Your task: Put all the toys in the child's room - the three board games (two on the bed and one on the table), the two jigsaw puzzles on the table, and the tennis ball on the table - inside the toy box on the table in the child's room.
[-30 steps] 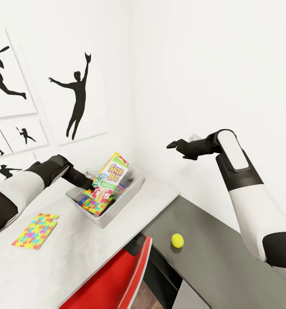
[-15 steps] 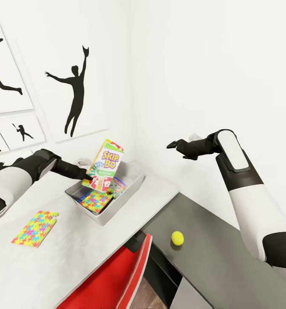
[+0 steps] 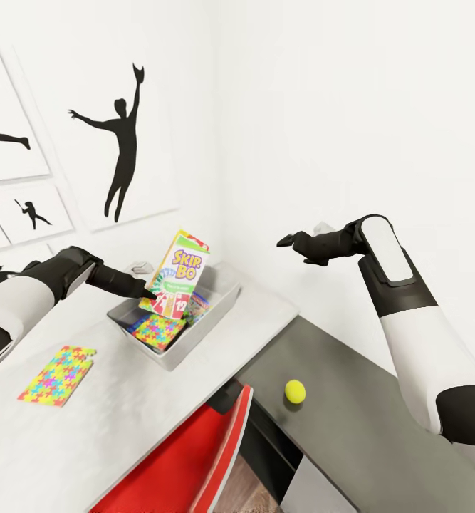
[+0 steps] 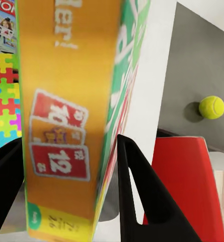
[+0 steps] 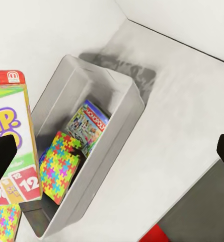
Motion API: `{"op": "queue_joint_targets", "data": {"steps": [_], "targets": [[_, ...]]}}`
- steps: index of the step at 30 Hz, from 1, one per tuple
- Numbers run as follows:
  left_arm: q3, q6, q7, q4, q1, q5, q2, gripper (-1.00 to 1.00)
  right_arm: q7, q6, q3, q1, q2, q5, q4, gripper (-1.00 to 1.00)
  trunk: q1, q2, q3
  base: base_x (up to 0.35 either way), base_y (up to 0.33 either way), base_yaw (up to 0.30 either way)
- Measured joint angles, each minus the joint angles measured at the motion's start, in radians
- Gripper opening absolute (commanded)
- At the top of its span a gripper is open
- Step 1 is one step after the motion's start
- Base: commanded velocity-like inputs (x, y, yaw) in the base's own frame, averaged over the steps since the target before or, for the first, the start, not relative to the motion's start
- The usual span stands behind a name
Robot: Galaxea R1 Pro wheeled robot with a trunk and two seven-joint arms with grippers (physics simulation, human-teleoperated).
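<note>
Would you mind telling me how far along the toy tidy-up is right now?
Done: one jigsaw puzzle and the Monopoly lie in the toy box; a blue printed box shows beside them in the head view. In hand: the left gripper holds the Skip-Bo upright over the box. Left: the second puzzle on the light desk top and the tennis ball on the dark section.

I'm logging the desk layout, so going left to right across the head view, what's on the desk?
Loose jigsaw puzzle → toy box, Skip-Bo box held above it by the left hand → tennis ball.
</note>
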Motion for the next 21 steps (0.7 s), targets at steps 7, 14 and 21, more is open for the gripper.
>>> {"op": "queue_joint_targets", "data": {"steps": [7, 14, 21], "targets": [[-0.005, -0.001, 0.009, 0.001, 0.0, 0.0, -0.004, -1.0, -0.002, 0.0, 0.0, 0.0, 0.0, 0.0, -0.002, 1.0, 0.0, 0.0, -0.012, 0.0, 0.0, 0.0], [-0.012, 0.003, 0.033, 0.001, 0.0, -0.002, -0.005, -1.0, -0.003, 0.0, 0.0, 0.0, 0.0, 0.0, -0.002, 1.0, 0.0, 0.0, -0.023, 0.0, 0.0, 0.0], [-0.013, 0.003, 0.073, 0.001, 0.0, -0.001, -0.006, -1.0, -0.002, 0.0, 0.0, 0.0, 0.0, 0.002, 0.0, 1.0, 0.0, 0.0, -0.035, 0.0, 0.0, 0.0]]}}
